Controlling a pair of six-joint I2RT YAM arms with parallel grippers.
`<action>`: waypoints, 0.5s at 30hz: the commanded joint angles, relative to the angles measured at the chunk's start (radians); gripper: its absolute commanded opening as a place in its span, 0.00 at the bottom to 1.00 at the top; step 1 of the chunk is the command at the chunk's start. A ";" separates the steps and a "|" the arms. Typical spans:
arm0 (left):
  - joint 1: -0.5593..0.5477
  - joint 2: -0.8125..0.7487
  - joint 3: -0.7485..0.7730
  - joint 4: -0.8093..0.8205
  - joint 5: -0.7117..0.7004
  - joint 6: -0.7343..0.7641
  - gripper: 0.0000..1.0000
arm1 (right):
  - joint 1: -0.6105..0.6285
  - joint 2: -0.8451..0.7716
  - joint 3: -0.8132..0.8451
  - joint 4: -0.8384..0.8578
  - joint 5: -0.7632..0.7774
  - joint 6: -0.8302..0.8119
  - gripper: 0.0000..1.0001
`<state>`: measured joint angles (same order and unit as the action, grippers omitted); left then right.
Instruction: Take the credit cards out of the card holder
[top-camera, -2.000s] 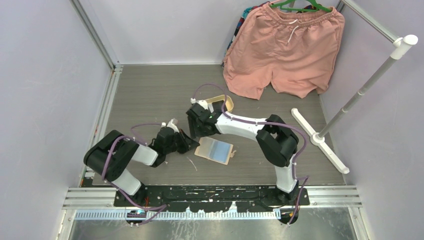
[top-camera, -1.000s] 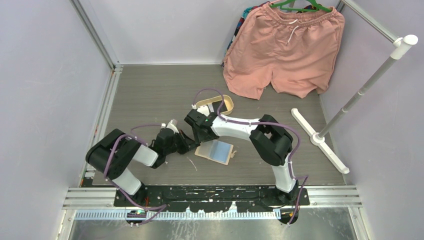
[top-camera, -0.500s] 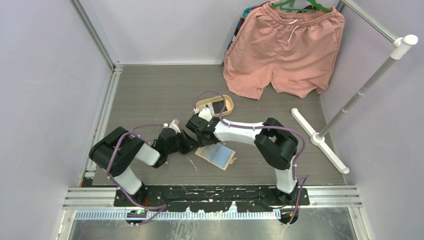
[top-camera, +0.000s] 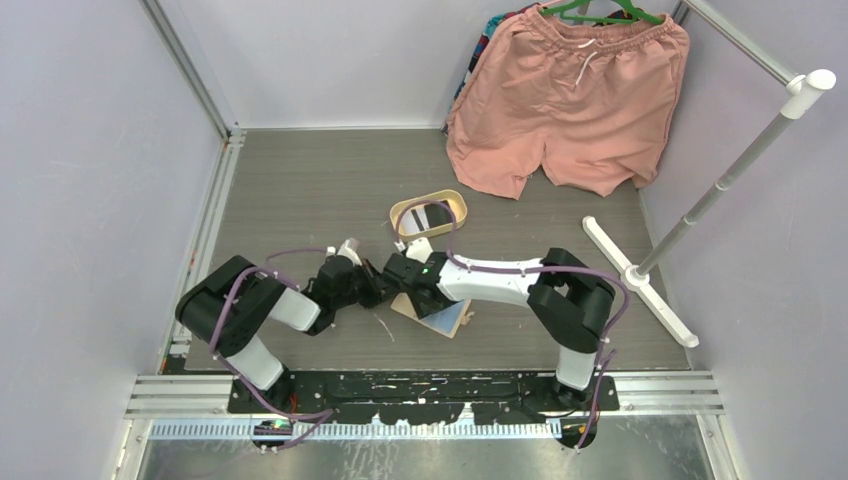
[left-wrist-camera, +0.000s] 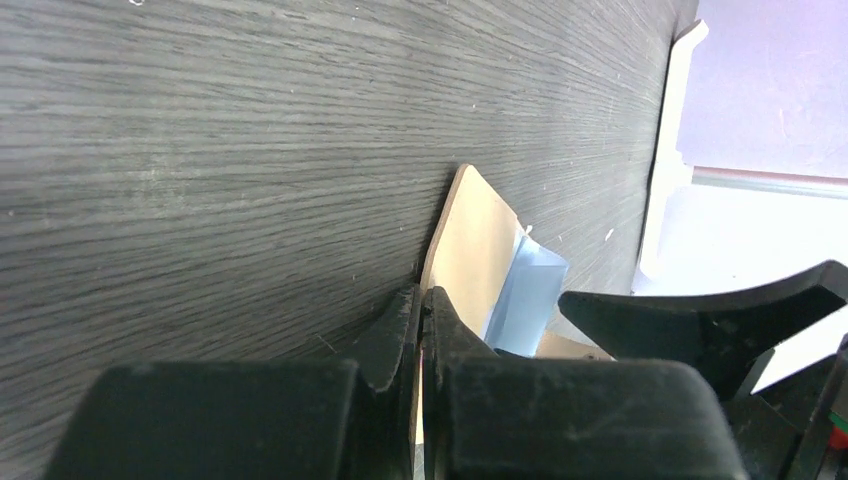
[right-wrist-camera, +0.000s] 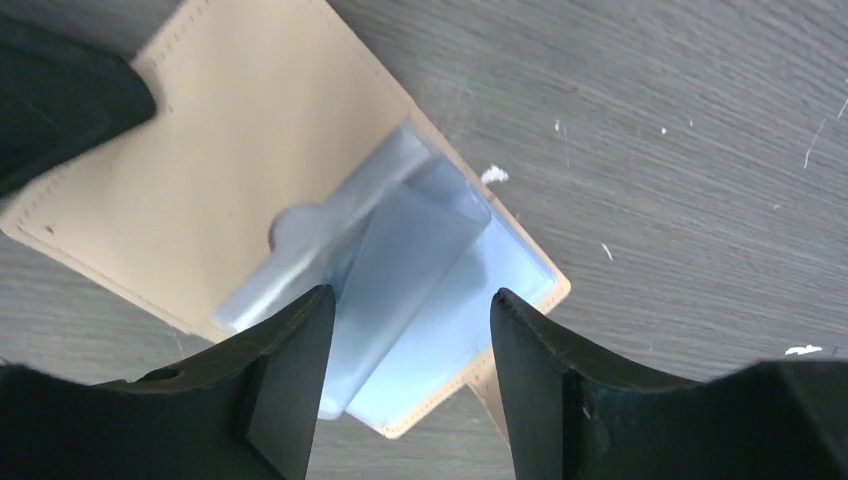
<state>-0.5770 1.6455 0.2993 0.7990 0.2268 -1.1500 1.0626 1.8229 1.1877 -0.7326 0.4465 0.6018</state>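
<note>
Left end effector (left-wrist-camera: 420, 325) clamps the card holder (right-wrist-camera: 230, 150) by its tan flap, steadying it on the worktop (right-wrist-camera: 700, 150). Right end effector (right-wrist-camera: 405, 300) hangs spread just above the pale blue pockets (right-wrist-camera: 480, 270). Next, I'd say: descend and pinch a card's edge.

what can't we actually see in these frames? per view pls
Right wrist view: the pale blue pockets of the card holder look one tint; whether credit cards sit inside cannot be told.
Top view: the right arm covers most of the holder; the dark thing in the oval tray is too small to identify.
Left wrist view: the left gripper, shut on the holder's edge, hides the pinch; inside seen edge-on.
</note>
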 joint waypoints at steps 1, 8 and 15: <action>0.010 0.005 -0.042 -0.350 -0.197 0.068 0.00 | 0.009 -0.101 -0.059 -0.076 0.014 0.036 0.64; 0.025 -0.132 -0.024 -0.484 -0.254 0.090 0.00 | 0.009 -0.206 -0.103 -0.157 0.074 0.059 0.65; 0.027 -0.225 -0.019 -0.593 -0.287 0.120 0.00 | 0.008 -0.431 -0.131 -0.005 0.084 0.046 0.77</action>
<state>-0.5602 1.4208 0.3058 0.4702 0.0471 -1.1091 1.0695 1.5753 1.0672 -0.8604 0.5072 0.6380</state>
